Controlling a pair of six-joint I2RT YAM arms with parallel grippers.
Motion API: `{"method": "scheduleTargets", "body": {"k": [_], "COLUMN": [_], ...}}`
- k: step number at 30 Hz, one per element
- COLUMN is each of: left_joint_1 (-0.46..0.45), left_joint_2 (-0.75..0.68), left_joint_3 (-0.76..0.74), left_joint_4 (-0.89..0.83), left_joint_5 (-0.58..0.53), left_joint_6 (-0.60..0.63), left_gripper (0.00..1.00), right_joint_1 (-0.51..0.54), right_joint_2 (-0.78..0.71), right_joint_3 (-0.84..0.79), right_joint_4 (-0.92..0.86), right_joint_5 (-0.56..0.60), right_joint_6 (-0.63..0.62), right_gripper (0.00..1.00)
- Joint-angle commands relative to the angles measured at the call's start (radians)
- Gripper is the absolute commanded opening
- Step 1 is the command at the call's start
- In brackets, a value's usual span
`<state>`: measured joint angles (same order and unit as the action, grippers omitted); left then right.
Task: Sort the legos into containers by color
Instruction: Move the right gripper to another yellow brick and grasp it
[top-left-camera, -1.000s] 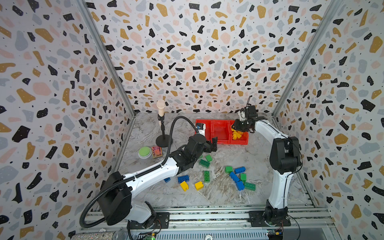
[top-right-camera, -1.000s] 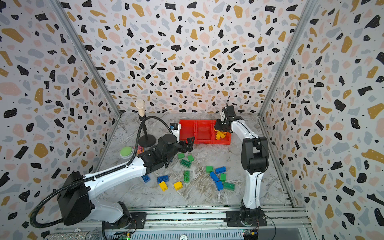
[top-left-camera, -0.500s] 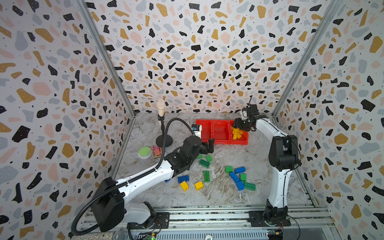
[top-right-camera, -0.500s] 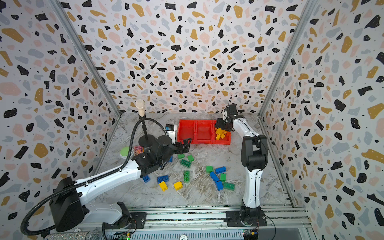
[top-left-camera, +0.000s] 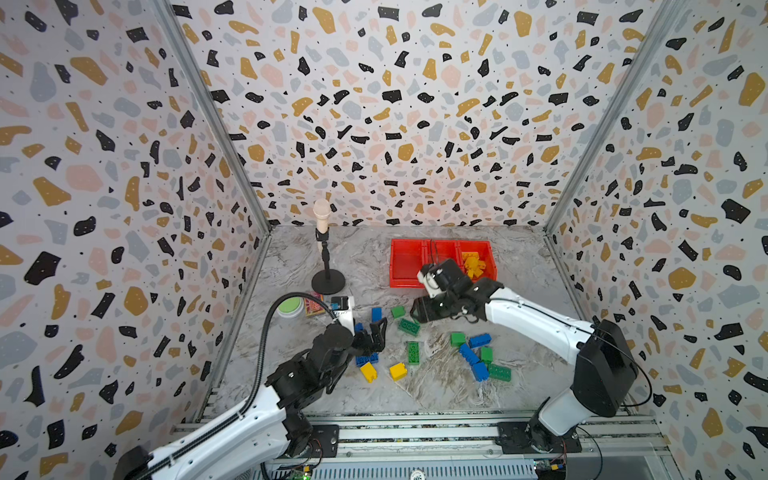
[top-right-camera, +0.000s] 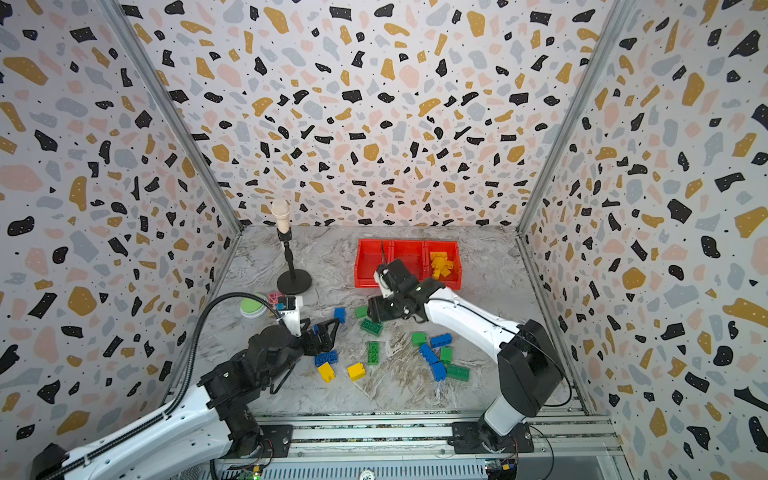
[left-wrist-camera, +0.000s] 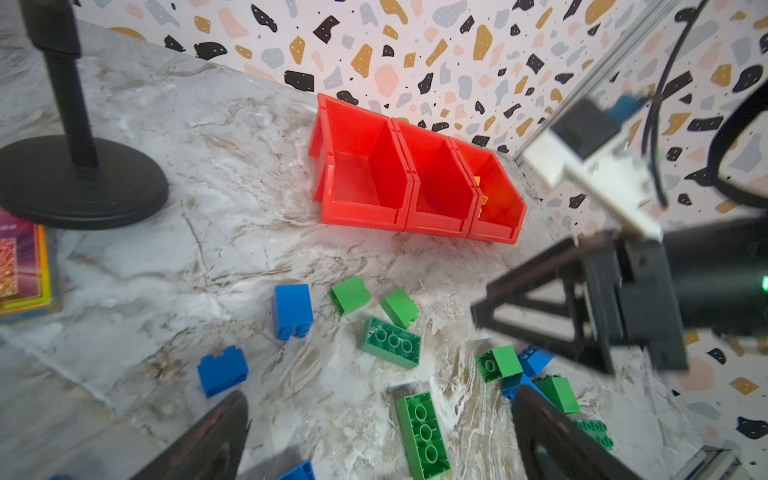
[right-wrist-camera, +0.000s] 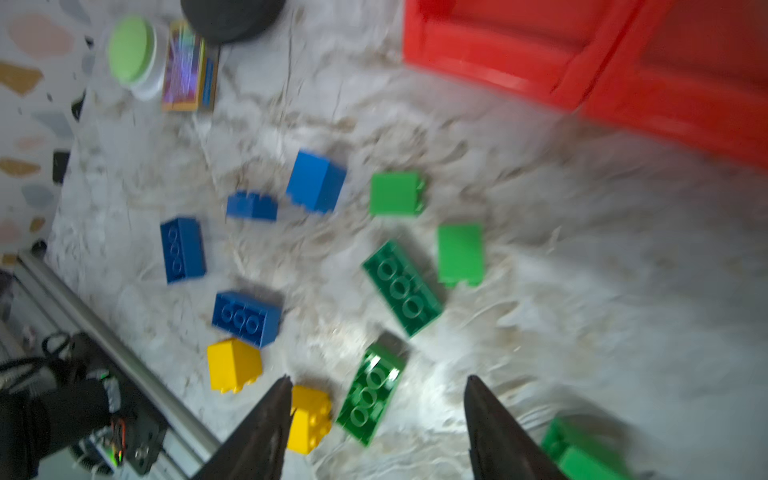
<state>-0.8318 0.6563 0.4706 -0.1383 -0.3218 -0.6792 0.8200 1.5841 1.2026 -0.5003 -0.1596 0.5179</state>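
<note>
In both top views the containers (top-left-camera: 402, 266) (top-right-camera: 368, 266) stand near the back wall, with bare marbled table (top-left-camera: 523, 291) to their right. Yellow bricks (top-left-camera: 473, 264) are heaped in the row's right-hand bin. The legos (top-left-camera: 412, 352) lie loose in front of the bins. The right gripper (top-left-camera: 419, 311) hangs just before them and the left gripper (top-left-camera: 372, 336) farther forward.

The left wrist view shows the left gripper (left-wrist-camera: 380, 395) spread wide, gripping nothing, with the smooth red bins ahead.

The right wrist view is blurred. The right gripper (right-wrist-camera: 377, 378) is parted and empty over a studded long green brick (right-wrist-camera: 370, 395).
</note>
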Motion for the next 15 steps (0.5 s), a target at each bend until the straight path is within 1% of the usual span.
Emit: {"method": "scheduleTargets", "body": {"k": [1,4,7,9,15], "left_joint_1": [-0.004,-0.003,-0.004,-0.003,-0.003], "left_joint_2": [-0.11,-0.218,-0.304,-0.349,-0.416], "left_joint_3": [-0.023,-0.046,-0.075,-0.084,-0.064], "left_joint_4": [-0.104,-0.169,-0.2,-0.222,-0.321], "left_joint_5": [-0.027,-0.04,-0.04,-0.041,-0.075], "left_joint_6": [-0.072,-0.128,-0.185,-0.198,-0.198], "left_gripper": [1.0,1.0,1.0,1.0,1.0], "right_joint_1": [0.102,0.207,0.286,0.325,0.375], "right_joint_2": [-0.027,-0.011,0.028,0.06,0.12], "right_joint_3": [-0.033,-0.046,-0.051,-0.044,-0.033], "right_joint_4": [-0.007,0.007,0.022,0.013,-0.022], "right_joint_5": [0.085,0.114,0.129,0.147,0.205], "right_joint_6": [0.152,0.217,0.261,0.278,0.308], "right_gripper": [0.67,0.67,0.67,0.67,0.66]}}
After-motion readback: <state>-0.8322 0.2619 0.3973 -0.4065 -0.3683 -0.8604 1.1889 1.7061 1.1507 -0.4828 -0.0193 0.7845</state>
